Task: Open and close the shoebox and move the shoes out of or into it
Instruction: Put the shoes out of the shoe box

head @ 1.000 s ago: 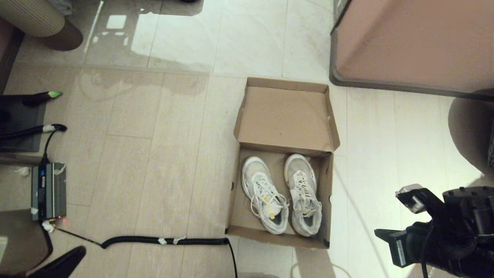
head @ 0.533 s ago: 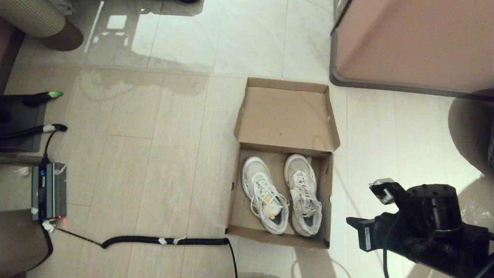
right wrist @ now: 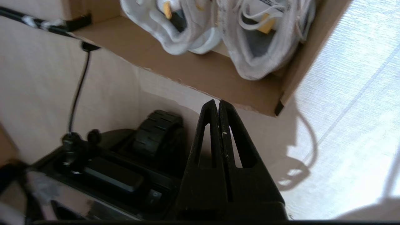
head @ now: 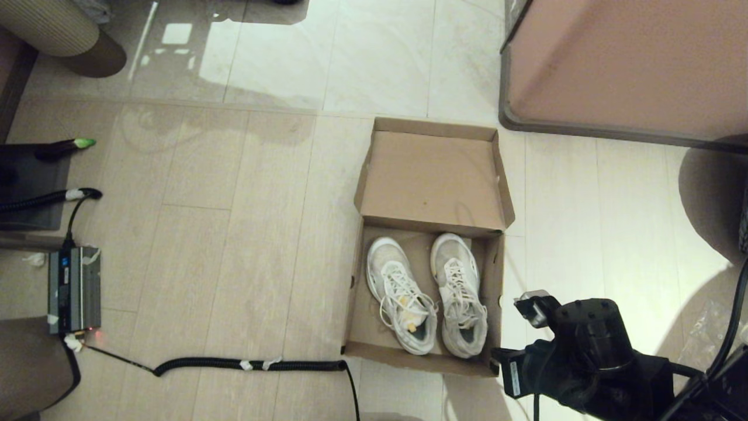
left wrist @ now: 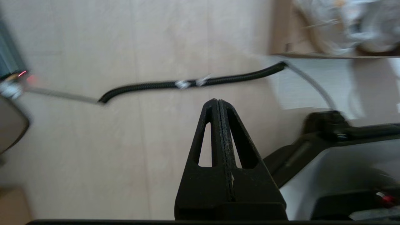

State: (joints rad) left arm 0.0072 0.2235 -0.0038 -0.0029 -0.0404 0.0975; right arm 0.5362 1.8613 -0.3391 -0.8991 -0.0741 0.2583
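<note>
The brown cardboard shoebox (head: 422, 358) stands open on the floor, its hinged lid (head: 432, 175) laid back on the far side. The two white lace-up shoes (head: 403, 301) (head: 461, 295) lie side by side inside, toes toward the lid. My right arm (head: 575, 356) is low beside the box's near right corner. In the right wrist view the right gripper (right wrist: 218, 101) is shut and empty, its tips just short of the box's near wall (right wrist: 203, 76), with the shoes' heels (right wrist: 262, 40) beyond. My left gripper (left wrist: 217, 100) is shut and empty over bare floor, out of the head view.
A large pinkish-tan block with grey rim (head: 631, 64) stands at the far right. A black coiled cable (head: 251, 365) runs along the floor to the box's near left corner. A grey device (head: 73, 289) sits at the left. My dark base (right wrist: 125, 168) lies left of the right gripper in the right wrist view.
My right arm has swung left, from the right edge toward the box's near right corner. The dark left arm part at the bottom left has dropped out of the head view.
</note>
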